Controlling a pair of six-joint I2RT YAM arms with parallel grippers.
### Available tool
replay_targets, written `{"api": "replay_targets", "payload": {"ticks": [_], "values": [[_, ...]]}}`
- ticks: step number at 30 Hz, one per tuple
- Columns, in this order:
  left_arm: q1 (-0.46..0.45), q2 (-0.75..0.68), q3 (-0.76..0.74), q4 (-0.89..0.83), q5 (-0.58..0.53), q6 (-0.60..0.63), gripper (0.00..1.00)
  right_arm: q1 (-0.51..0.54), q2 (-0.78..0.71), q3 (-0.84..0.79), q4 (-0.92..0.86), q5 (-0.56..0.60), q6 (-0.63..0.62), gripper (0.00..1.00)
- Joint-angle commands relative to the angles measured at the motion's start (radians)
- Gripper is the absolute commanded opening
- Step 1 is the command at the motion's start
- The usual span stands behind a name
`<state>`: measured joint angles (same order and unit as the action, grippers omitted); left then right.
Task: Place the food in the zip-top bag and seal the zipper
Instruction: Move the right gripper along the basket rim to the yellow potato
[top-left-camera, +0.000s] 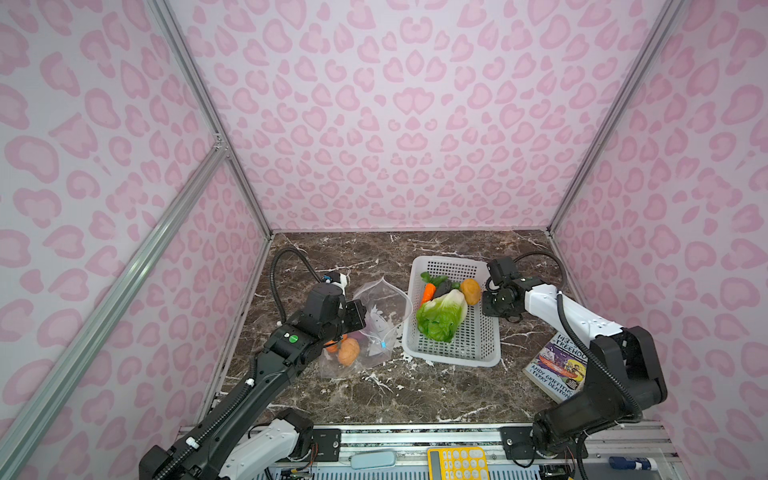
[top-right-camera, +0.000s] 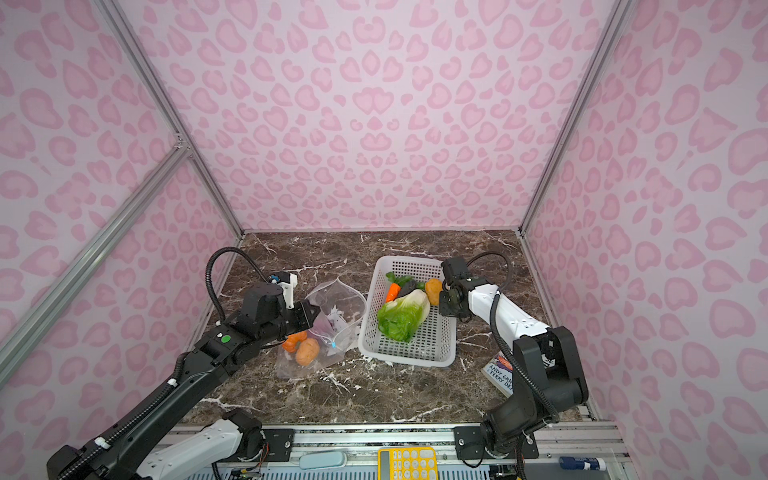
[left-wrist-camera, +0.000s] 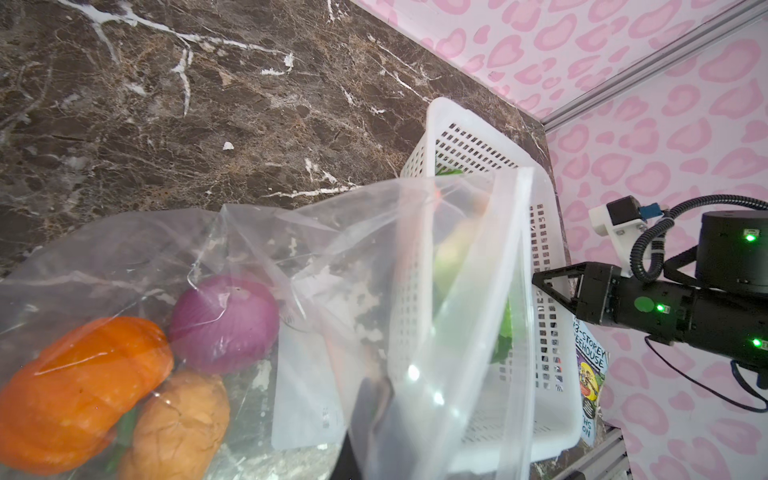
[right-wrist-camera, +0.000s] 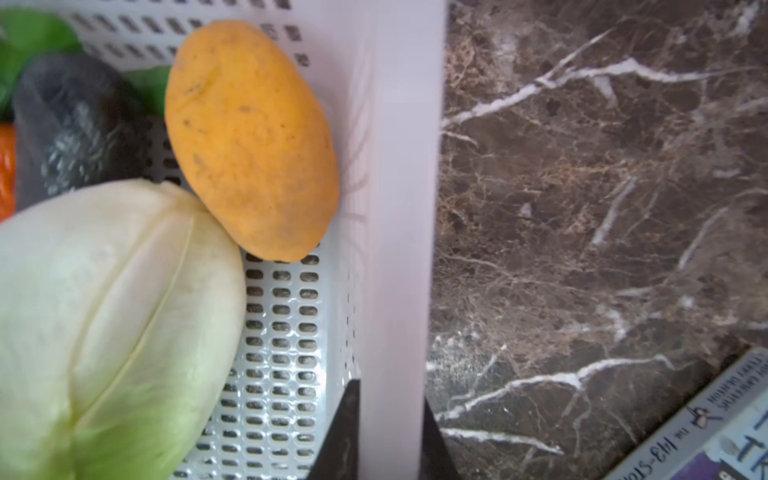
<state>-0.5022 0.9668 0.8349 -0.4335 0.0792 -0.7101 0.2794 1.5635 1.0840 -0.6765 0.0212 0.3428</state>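
Observation:
The clear zip-top bag (top-left-camera: 380, 309) lies left of the basket, its mouth lifted towards it. My left gripper (top-left-camera: 360, 318) is shut on the bag's edge (left-wrist-camera: 415, 332). Inside the bag are a small orange pumpkin (left-wrist-camera: 83, 386), a tan potato (left-wrist-camera: 178, 424) and a purple onion (left-wrist-camera: 224, 324). The zipper's blue tab (top-left-camera: 382, 344) hangs at the mouth. The cabbage (top-left-camera: 442, 316), the carrot (top-left-camera: 428, 292) and a second potato (right-wrist-camera: 249, 137) lie in the white perforated basket (top-left-camera: 451, 359). My right gripper (right-wrist-camera: 392, 415) is closing on the basket's right rim (right-wrist-camera: 395, 208).
A dark grey object (right-wrist-camera: 70, 124) lies in the basket beside the carrot. A book (top-left-camera: 555, 365) rests on the marble top at the near right, under the right arm. A yellow calculator (top-left-camera: 457, 463) sits on the front rail. Pink patterned walls enclose three sides.

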Motion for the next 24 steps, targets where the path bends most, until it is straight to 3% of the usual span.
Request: {"api": "replay_targets", "payload": {"ticks": [1,10,14,17,20,24], "values": [[0.001,0.000,0.013,0.006,-0.009,0.001,0.03,0.001,0.019,0.021,-0.105,0.042,-0.125,0.11],[0.001,0.006,0.013,0.007,-0.006,0.003,0.03,0.001,0.030,0.062,-0.158,0.196,-0.279,0.03],[0.001,0.004,0.015,0.007,-0.006,0.003,0.03,-0.003,0.063,0.079,-0.160,0.226,-0.283,0.06],[0.001,-0.002,0.014,0.006,-0.009,0.004,0.03,-0.003,0.095,0.108,-0.184,0.239,-0.265,0.20],[0.001,-0.009,0.010,0.004,-0.013,0.003,0.03,-0.003,0.092,0.132,-0.203,0.235,-0.223,0.43],[0.000,-0.014,0.007,0.008,-0.016,-0.002,0.03,0.021,0.026,0.147,-0.193,0.253,-0.188,0.60]]}}
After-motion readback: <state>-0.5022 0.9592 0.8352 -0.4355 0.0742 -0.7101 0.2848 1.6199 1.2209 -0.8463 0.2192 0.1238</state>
